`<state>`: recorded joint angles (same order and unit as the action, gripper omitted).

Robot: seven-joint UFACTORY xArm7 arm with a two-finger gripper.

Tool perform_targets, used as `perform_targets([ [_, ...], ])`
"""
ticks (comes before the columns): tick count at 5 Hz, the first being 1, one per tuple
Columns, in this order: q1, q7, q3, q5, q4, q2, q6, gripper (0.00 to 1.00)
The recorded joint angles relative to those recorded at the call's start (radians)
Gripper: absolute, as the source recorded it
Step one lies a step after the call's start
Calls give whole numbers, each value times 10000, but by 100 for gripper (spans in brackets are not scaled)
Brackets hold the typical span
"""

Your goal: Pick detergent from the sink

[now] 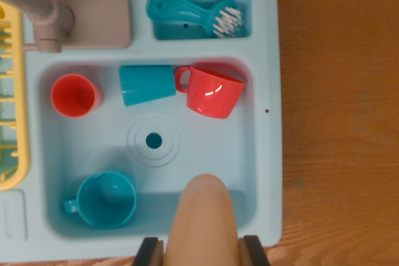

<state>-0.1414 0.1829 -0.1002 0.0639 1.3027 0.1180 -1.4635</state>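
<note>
Wood-grain brown counter [340, 116] runs along the wrist view's right of the gripper [202, 252] and carries a pale blue moulded plastic sink [265, 154], smooth and matte, with rounded corners and a ringed drain [153, 140] ahead of the gripper. Between the two dark fingers visible at the bottom edge sits a tall, rounded, peach-tan object, smooth like a plastic bottle, which I take to be the detergent [204, 216]; the fingers stand close against its sides, so the gripper appears closed on it, though the contact itself is cut off by the frame. The bottle rises over the near rim of the basin, seemingly clear of the floor. The main risk is a slip: its skin is slick and tapered toward the domed top, so a loose pinch could let it slide down and drop back among the cups. A sideways swing could also knock the glossy red mug [213, 91] lying tilted ahead, or the teal cup [147, 84] on its side touching that mug's handle. Ahead to the left stands a small red cup [75, 95], open upward; nearer on the left sits a teal mug [107, 199], also mouth-up. Beyond the basin, a teal brush [196, 14] with white bristles rests in a recessed tray, and a grey faucet [40, 10] and yellow rack [12, 91] occupy the far left.
</note>
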Motion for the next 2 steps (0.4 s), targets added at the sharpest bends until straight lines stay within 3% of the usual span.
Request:
perform_targets([
  [1, 3, 6, 2, 1, 159, 64, -223, 100],
  [2, 3, 6, 2, 1, 159, 64, -223, 100],
])
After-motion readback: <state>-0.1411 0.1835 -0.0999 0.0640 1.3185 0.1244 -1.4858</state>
